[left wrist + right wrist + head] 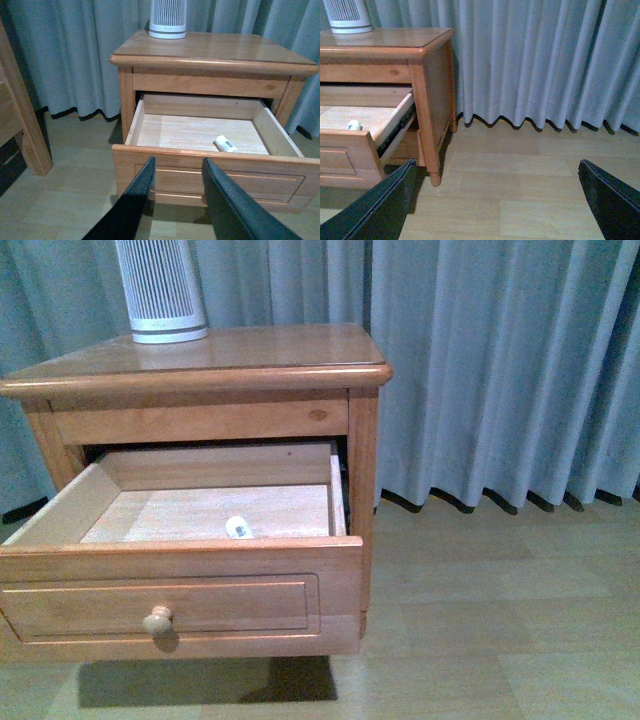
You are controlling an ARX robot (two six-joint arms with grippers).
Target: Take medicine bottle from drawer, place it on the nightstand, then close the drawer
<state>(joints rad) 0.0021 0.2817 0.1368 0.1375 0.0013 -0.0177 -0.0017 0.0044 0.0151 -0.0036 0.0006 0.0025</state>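
Left gripper [178, 162]: jaws partly spread, empty, facing drawer [300, 172]. Drawer pulled out. Medicine bottle [238, 528]: lying on side on drawer floor near front wall; likely light, rigid, smooth, may roll; grip across body. Right gripper [497, 165]: jaws spread wide, empty.

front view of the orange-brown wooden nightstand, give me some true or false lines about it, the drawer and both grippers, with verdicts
1. The taller orange-brown wooden drawer with the round knob is pulled open. True.
2. The small white medicine bottle stands upright on top of the nightstand. False: it lies on its side on the drawer's pale floor, near the front.
3. The left gripper is shut on the bottle. False: its jaws are open and empty, in front of the drawer.
4. A tall white ribbed cylinder stands on the nightstand top. True.
5. The right gripper is open and holds nothing. True.
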